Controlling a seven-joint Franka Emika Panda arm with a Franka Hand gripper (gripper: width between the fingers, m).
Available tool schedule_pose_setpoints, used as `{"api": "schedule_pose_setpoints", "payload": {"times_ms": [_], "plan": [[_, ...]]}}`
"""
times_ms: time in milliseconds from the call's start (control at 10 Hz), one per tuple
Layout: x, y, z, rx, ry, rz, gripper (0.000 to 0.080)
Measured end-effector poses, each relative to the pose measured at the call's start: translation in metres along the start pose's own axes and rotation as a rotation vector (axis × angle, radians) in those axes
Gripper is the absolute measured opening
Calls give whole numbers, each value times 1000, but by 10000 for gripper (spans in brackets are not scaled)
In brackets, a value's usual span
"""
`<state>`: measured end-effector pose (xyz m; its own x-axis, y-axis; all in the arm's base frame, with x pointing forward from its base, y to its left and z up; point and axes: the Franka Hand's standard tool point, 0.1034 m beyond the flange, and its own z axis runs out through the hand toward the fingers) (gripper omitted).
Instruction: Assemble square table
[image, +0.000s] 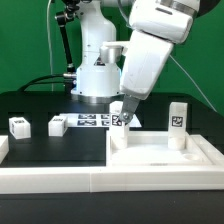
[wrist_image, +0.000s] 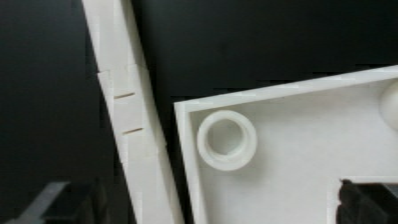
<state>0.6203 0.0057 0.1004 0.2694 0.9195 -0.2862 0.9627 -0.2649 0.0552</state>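
The claw (image: 122, 112) stands wide open and holds nothing, above one corner of the square slab (image: 160, 152). The slab lies flat on the counter (image: 40, 105) by the edge nearest the exterior camera, just beside the white rail (image: 60, 172). Two upright leg blocks stand on the slab. Two small leg blocks (image: 18, 125) sit toward the counter's edge at the exterior view's left.

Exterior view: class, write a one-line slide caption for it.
Open gripper low over the white tabletop; two legs stand upright, two leg blocks lie aside.
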Motion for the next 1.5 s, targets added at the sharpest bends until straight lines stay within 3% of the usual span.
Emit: {"api": "schedule_pose_setpoints", "payload": {"times_ms": [300, 500, 600, 700, 1100, 1200, 1300, 1500], "plan": [[-3, -2, 3, 7, -1, 224, 649], [-23, -14, 18, 43, -24, 444, 649], [-24, -27, 26, 70, -41, 541, 649], [-23, -30, 26, 97, -50, 644, 649], [-22, -30, 26, 95, -56, 878, 649], [-32, -29, 25, 145, -16, 910, 649], [-57, -35, 27, 217, 28, 1006, 649], [-93, -51, 32, 267, 52, 999, 649]]}}
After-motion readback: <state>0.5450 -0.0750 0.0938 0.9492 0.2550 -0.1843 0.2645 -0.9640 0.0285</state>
